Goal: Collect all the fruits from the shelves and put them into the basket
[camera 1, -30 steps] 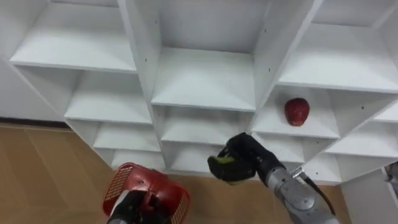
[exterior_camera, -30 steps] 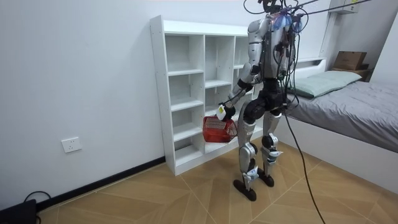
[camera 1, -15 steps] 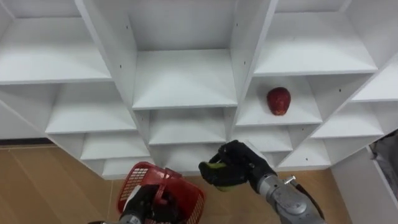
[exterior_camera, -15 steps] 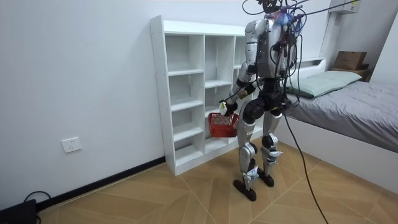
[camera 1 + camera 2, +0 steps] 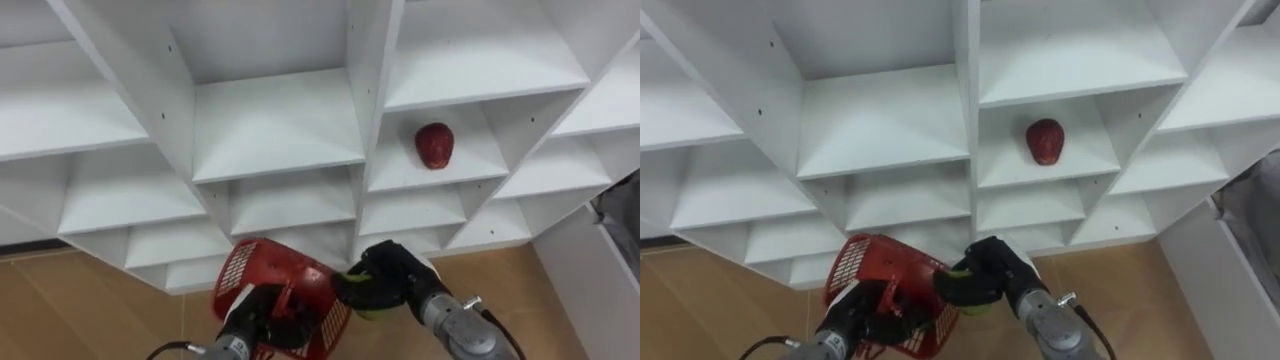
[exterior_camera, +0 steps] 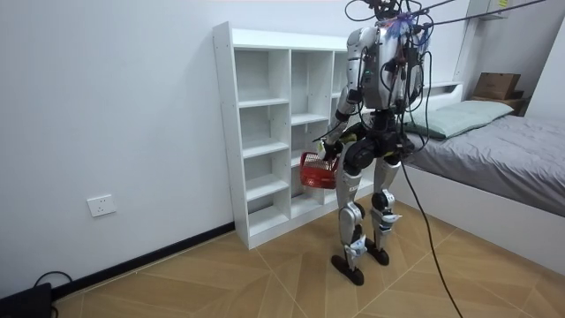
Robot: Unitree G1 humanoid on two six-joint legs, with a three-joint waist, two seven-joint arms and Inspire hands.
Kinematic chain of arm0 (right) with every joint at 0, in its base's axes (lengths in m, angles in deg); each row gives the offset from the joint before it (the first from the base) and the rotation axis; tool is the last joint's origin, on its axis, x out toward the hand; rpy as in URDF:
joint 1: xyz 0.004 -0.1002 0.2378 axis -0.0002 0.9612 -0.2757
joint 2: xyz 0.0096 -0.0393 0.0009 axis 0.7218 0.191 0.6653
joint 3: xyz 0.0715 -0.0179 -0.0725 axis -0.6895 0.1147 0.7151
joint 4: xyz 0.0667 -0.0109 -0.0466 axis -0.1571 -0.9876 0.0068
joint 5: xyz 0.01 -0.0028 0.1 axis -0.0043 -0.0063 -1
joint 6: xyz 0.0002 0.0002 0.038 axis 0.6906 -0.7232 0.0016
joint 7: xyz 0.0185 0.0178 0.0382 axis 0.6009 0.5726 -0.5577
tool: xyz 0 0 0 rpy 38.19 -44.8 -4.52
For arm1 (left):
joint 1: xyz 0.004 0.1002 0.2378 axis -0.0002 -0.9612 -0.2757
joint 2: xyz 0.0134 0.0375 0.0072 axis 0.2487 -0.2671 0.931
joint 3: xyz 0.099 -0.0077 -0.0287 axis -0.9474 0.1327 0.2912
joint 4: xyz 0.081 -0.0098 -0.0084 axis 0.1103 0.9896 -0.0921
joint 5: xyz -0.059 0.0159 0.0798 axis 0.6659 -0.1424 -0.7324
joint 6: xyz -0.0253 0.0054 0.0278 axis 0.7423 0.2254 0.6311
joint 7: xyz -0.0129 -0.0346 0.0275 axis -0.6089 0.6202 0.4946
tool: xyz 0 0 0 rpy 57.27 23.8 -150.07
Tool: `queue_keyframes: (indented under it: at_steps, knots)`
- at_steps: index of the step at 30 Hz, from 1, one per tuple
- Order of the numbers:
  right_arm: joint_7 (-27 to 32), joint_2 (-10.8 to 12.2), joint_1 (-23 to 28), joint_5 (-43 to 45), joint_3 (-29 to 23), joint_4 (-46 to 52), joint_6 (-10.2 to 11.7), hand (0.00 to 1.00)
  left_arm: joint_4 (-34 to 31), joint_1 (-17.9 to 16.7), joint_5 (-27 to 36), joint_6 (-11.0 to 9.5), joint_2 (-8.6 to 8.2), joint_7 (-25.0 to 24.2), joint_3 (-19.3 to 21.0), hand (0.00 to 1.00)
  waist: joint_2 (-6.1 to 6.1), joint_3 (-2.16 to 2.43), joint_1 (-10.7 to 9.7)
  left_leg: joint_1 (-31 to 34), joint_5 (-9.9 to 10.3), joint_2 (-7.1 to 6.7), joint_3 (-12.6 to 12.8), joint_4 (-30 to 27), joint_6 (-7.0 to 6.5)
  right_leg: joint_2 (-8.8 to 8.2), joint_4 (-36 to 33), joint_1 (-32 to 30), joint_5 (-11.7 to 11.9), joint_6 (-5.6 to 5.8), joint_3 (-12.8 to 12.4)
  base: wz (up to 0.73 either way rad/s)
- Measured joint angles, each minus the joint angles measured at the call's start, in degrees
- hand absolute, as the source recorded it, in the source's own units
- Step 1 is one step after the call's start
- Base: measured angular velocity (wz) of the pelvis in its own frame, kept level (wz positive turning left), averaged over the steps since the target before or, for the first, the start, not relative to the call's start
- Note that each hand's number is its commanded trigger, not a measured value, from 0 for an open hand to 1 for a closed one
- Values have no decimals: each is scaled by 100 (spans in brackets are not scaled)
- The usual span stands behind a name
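Right hand [image 5: 392, 278], clamped round a green fruit [image 5: 366, 304], has closed in beside the basket [image 5: 252, 268], which the left hand [image 5: 262, 318] grips and has lifted toward it. Dropping it in looks next. An apple [image 5: 434, 145] waits on a shelf above the right hand.

The closet [image 5: 275, 120] is smooth matt white board, the basket [image 5: 240, 275] red plastic mesh (slightly shiny), the apple [image 5: 434, 145] glossy, the floor [image 5: 60, 310] wood-grained.
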State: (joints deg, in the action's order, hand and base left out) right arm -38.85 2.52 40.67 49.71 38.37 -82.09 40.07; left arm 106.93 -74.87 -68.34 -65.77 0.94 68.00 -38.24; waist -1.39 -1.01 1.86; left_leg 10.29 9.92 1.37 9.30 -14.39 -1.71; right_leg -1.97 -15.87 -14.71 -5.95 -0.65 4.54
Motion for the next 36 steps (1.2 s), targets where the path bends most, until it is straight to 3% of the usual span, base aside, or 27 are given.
queue_keyframes:
  at_steps: [11,16,36]
  knots:
    - [71,188,-35,-153,-225,-433,-23,100,8,20,1124,0,-133,-13,-139,100,-21,-15,-14,-2,2,-12,19,-24,-3,12,-60,-20,-2,1,-44,-1]
    - [77,278,-43,-158,-223,-586,-39,100,7,43,1120,0,-173,-14,-169,100,-38,-48,-16,6,2,-13,18,-20,-3,9,-68,-37,-3,3,-46,0]
    - [305,392,-305,-174,-223,-757,-39,100,6,156,1122,0,-195,-267,-275,100,-12,-60,-15,152,5,-10,17,-33,1,8,-90,-190,-24,-5,-30,0]
